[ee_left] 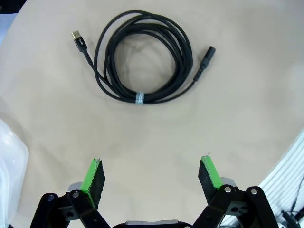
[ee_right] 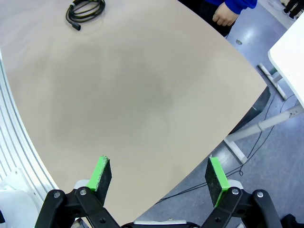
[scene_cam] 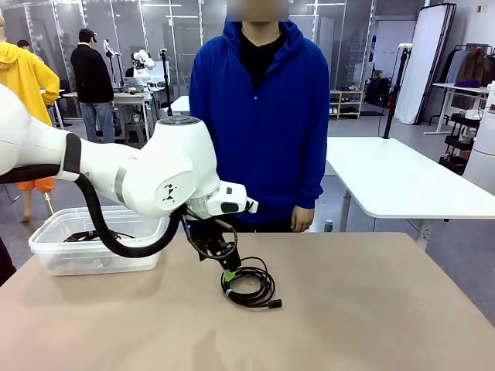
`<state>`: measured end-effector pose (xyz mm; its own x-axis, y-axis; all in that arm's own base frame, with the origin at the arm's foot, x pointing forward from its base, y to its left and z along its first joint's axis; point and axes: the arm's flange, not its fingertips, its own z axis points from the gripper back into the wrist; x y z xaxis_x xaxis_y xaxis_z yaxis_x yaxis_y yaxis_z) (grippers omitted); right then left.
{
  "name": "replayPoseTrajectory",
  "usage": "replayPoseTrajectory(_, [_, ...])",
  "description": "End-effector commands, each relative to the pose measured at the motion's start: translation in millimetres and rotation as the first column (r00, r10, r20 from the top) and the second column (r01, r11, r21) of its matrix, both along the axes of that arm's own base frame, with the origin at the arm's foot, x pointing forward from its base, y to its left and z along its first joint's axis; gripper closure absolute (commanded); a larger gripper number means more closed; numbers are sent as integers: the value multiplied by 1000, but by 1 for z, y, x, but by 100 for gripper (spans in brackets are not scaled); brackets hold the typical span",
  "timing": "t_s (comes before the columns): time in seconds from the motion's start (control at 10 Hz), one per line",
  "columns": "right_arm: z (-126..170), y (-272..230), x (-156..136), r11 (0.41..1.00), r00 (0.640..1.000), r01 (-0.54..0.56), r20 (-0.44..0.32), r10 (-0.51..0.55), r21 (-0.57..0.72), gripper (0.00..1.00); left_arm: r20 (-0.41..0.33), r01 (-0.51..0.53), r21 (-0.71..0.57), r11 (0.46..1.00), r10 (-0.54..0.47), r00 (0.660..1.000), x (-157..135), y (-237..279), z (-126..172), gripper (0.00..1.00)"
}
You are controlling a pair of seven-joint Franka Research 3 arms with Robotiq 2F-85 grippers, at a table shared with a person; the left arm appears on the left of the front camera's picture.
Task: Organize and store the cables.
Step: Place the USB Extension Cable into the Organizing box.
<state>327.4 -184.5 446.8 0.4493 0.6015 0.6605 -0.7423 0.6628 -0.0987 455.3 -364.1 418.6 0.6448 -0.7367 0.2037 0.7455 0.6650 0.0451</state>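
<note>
A coiled black cable (scene_cam: 250, 287) with a small grey tie lies on the tan table in front of the person. In the left wrist view the same cable (ee_left: 142, 57) sits flat, its plug ends sticking out left and right. My left gripper (scene_cam: 227, 267) hangs just above the coil's near-left edge, open, with nothing between its green pads (ee_left: 93, 176). My right gripper (ee_right: 158, 175) is open too, high above the table's edge, far from the cable (ee_right: 85, 10). Another black cable (scene_cam: 97, 235) lies inside the clear bin.
A clear plastic bin (scene_cam: 54, 251) stands at the table's far left. A person in a blue hoodie (scene_cam: 263, 116) stands at the far edge, hand (ee_right: 224, 15) hanging down. A white table (scene_cam: 394, 178) stands behind on the right.
</note>
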Motion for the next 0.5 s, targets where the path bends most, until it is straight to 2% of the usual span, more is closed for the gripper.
replayPoseTrajectory(0.0, [2,1,0,1000,1000,17,-11,-16,13,0,22,-27,11,1000,27,999,15,-9,-6,0])
replayPoseTrajectory(0.4, [2,1,0,1000,1000,17,-11,-16,13,0,26,-24,23,999,23,999,33,-6,-19,0])
